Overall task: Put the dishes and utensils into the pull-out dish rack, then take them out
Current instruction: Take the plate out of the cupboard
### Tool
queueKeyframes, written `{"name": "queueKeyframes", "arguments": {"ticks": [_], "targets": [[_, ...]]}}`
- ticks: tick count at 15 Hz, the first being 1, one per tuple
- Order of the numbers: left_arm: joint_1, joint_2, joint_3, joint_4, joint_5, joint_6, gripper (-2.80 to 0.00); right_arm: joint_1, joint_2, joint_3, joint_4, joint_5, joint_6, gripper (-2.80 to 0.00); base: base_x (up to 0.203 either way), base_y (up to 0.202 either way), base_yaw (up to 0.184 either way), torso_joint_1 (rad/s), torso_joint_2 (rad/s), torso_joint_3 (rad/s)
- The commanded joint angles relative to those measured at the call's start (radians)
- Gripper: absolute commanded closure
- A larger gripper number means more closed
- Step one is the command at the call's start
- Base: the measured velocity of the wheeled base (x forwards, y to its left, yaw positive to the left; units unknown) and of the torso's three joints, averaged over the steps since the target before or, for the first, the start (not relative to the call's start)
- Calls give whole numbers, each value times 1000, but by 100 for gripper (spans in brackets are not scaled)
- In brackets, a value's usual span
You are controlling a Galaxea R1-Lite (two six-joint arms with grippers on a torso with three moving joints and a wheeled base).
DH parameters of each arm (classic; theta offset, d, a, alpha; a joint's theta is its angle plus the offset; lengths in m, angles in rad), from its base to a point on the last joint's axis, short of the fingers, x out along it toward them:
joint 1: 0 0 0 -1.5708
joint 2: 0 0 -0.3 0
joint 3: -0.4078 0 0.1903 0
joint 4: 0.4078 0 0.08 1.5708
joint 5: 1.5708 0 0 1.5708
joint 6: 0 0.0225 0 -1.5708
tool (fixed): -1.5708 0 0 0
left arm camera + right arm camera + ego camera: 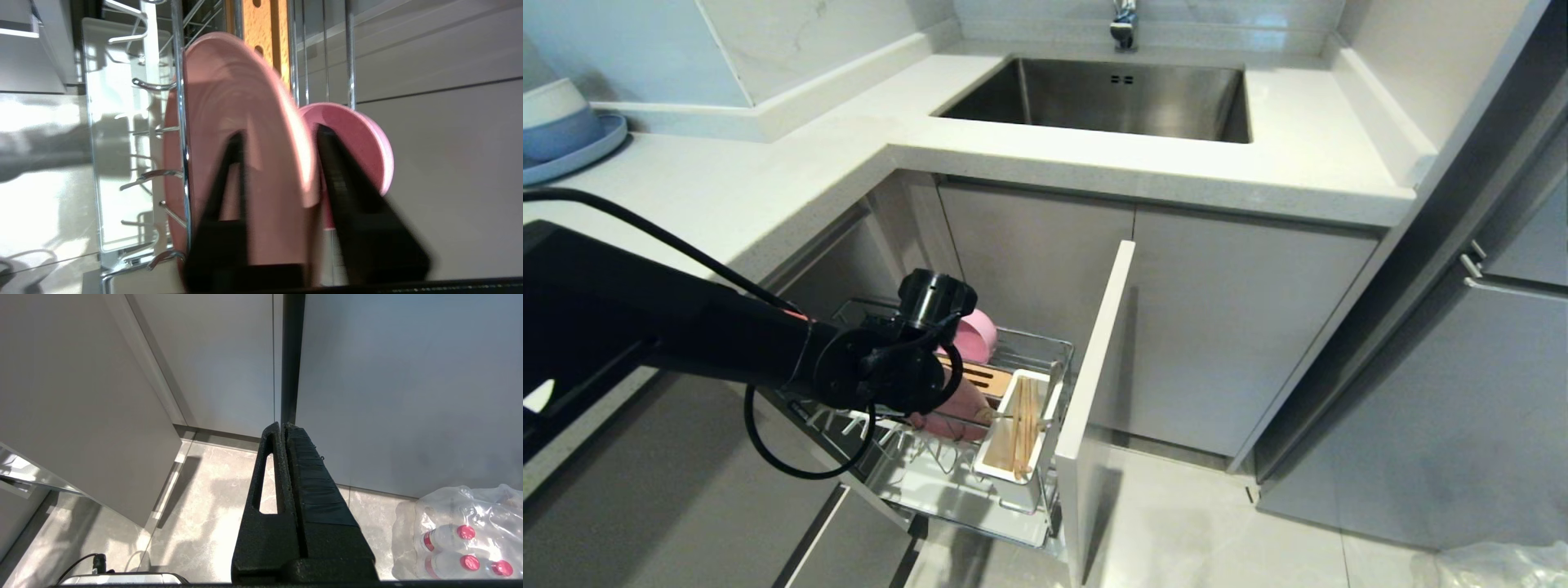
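The pull-out dish rack [1045, 359] is shown drawn out below the counter [768, 180]. The pink plate [241, 134] is seen standing on edge among the wire prongs, with the pink bowl [363, 143] just behind it. The left gripper [278, 139] is positioned over the plate's rim, its jaws apart on either side of it. Chopsticks [1019, 429] are seen lying in the white utensil holder [1001, 408]. The right gripper [284, 428] is seen above the floor [204, 490], jaws together.
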Motion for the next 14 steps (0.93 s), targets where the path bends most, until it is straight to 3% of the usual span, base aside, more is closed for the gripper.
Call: {"name": "queueKeyframes", "arguments": {"ticks": [1,14], "targets": [[0,0,-2,-5,8,-11,-280,0,0,2,0,0,0,0,0,0,0,0,0,0],[-29,-58,-4,47,5,-11,-280,0,0,2,0,0,0,0,0,0,0,0,0,0]]}}
